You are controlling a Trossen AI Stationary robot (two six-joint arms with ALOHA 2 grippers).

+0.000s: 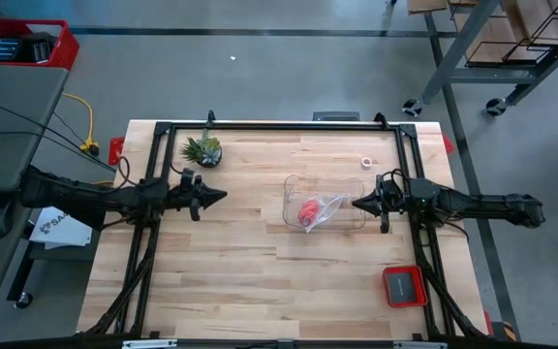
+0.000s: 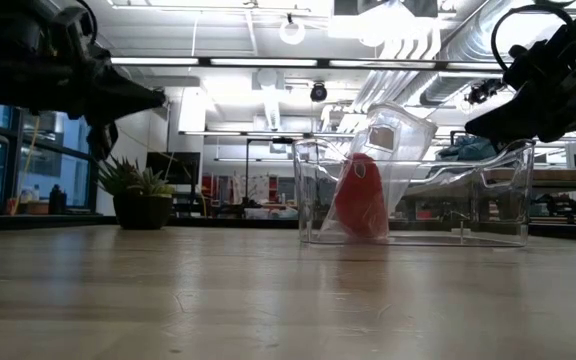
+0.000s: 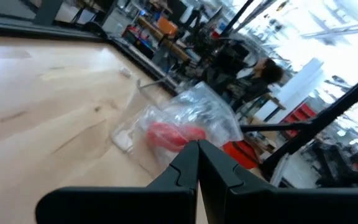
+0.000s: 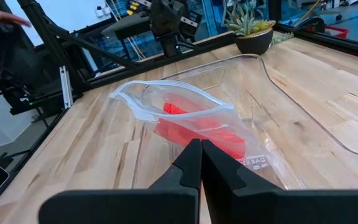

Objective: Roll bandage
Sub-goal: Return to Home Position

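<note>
The red bandage (image 1: 309,212) lies bunched inside a clear plastic bag (image 1: 325,206), which sits in a clear plastic tray (image 1: 291,184) at the middle right of the table. It also shows in the low view (image 2: 360,198) and in the right wrist view (image 4: 197,129). My left gripper (image 1: 223,195) is shut and empty, above the table to the tray's left. My right gripper (image 1: 356,204) is shut and empty, above the tray's right end, its tips close to the bag.
A small potted plant (image 1: 203,150) stands at the far left. A small white ring (image 1: 366,161) lies far right. A square red tray with a dark inside (image 1: 405,286) sits at the near right. Bare wood lies between the arms and toward the near edge.
</note>
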